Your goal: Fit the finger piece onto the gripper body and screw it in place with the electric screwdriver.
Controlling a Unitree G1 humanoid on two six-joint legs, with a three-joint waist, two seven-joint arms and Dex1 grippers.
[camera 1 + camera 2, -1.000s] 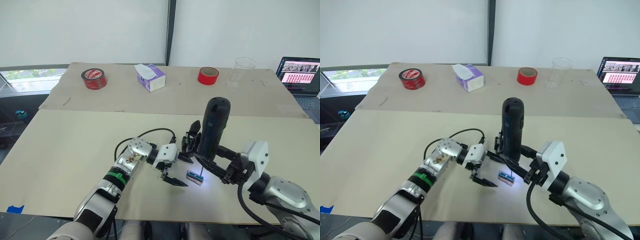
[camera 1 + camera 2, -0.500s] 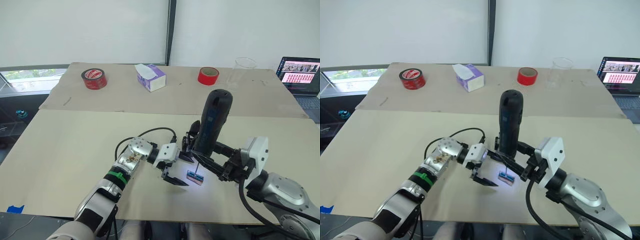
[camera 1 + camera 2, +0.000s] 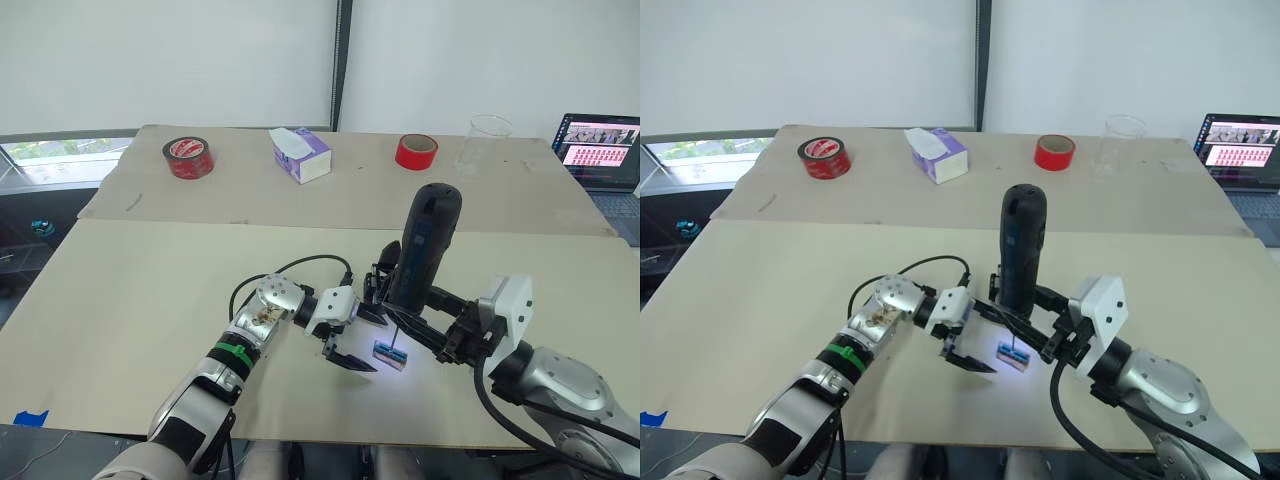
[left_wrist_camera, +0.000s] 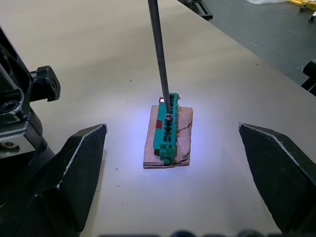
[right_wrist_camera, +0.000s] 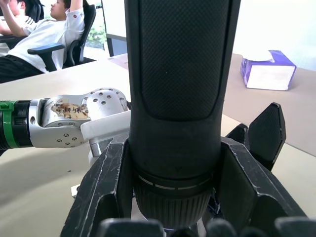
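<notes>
A: Two tools over the near half of the counter (image 3: 120, 300), close together. Right tool (image 3: 432, 322) is clamped round the electric screwdriver (image 3: 424, 245), one black finger on each side of the barrel in the right wrist view.

B: Screwdriver attitude?

A: Near upright, top leaning slightly toward the robot's right. Thin metal bit points down, white light pooling on the counter under it. Bit tip sits on a screw head in the small green-and-brown block (image 4: 168, 131), which lies flat on the counter.

B: Left tool?

A: Left tool (image 4: 173, 163) is wide open and holds nothing. Its two fingers (image 4: 81, 163) straddle the block with clear gaps on both sides, no contact.

B: Gripper body?

A: Gripper body (image 3: 381, 283) is a black chunk just behind the block, right beside the screwdriver barrel and partly hidden by it. One pointed finger sticks up from it. Can't tell whether it touches the left tool.

B: Finger piece?

A: Can't pick it out with confidence.

B: Far side?

A: Two red tape rolls (image 3: 188, 157) (image 3: 416, 152), a purple tissue box (image 3: 300, 154), a clear cup (image 3: 484, 143), well apart from the work. Laptop (image 3: 602, 150) at the far right edge. People seated in chairs show behind, in the right wrist view.
</notes>
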